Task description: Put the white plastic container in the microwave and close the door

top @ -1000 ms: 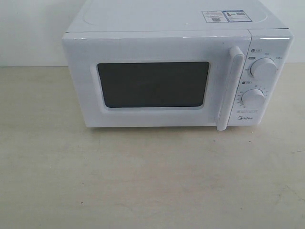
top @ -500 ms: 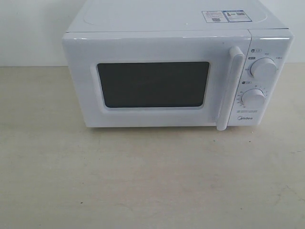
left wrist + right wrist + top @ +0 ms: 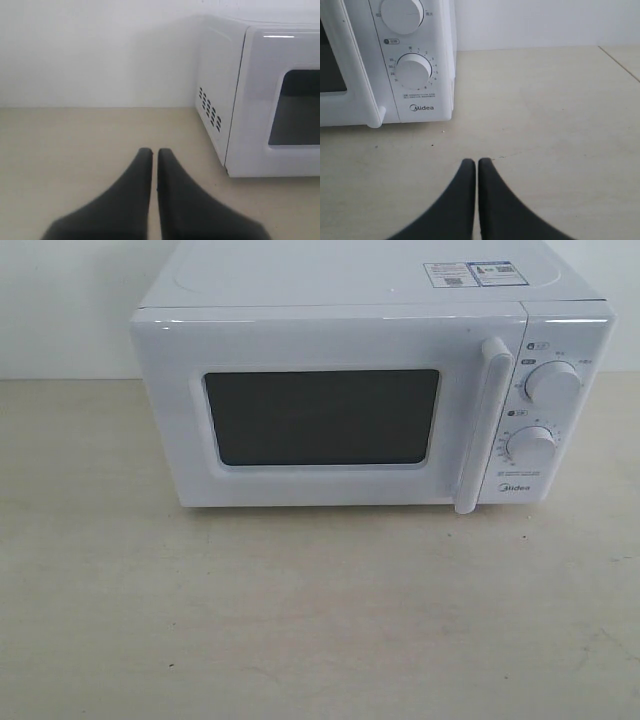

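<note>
The white microwave (image 3: 370,390) stands at the back of the beige table. Its door (image 3: 320,415), with a dark window and a vertical bar handle (image 3: 480,425), is closed. The white plastic container is out of view in every frame. My left gripper (image 3: 155,151) is shut and empty, off the microwave's (image 3: 260,100) vented side and apart from it. My right gripper (image 3: 475,161) is shut and empty over the table, in front of the microwave's knob panel (image 3: 415,70). Neither gripper shows in the exterior view.
The beige table (image 3: 320,620) spreads in front of the microwave. A white wall (image 3: 100,50) rises behind it. A seam in the table surface (image 3: 620,62) runs off to one side in the right wrist view.
</note>
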Available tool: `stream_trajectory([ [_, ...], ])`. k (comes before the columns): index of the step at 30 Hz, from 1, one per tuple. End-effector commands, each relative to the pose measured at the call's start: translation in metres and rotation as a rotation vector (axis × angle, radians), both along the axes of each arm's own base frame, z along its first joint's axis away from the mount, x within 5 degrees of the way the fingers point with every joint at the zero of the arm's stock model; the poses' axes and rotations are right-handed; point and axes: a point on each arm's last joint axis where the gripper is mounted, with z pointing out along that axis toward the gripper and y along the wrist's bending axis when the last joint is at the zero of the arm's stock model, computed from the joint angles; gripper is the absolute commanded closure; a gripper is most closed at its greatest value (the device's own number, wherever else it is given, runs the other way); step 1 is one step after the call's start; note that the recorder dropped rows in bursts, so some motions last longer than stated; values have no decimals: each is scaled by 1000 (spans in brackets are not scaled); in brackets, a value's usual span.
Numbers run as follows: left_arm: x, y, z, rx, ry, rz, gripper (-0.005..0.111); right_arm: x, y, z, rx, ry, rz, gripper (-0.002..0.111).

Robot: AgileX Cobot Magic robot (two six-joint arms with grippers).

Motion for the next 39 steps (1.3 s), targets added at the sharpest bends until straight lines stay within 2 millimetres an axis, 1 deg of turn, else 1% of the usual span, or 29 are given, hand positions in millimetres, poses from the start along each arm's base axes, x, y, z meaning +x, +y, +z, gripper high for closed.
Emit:
stream_trajectory([
  [1,-1,0,-6,-92,56,8,102,0,0,1,0,-14,-7,108],
  [3,-1,0,-9,-129,88,13,102,0,0,1,0,-14,-7,108],
  [6,-2,0,-13,-113,134,12,102,0,0,1,0,-14,-7,108],
  [13,-2,0,-13,-49,131,7,102,0,0,1,0,-14,-7,108],
  [39,-2,0,-13,-61,132,9,102,0,0,1,0,-14,-7,108],
])
